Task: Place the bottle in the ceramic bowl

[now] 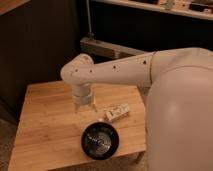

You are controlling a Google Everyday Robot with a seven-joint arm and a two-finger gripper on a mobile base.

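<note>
Nearest, the ceramic bowl [100, 141] sits on the surface [45, 125]. Just beyond it the bottle [117, 112] lies on its side. It's likely light, stiff and slick, so I'd pinch mid-body. My end effector [84, 108] hovers beside it, open and empty.

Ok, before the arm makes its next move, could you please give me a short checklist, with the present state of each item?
1. The bottle is in view, lying on the table: ok.
2. The bowl is on the table with nothing in it: ok.
3. The end effector is over the bottle: not ok, it hangs beside it, toward the table's middle.
4. The bottle is held: not ok, it lies apart from the end effector.
5. The end effector's height above the table: cannot tell.
</note>
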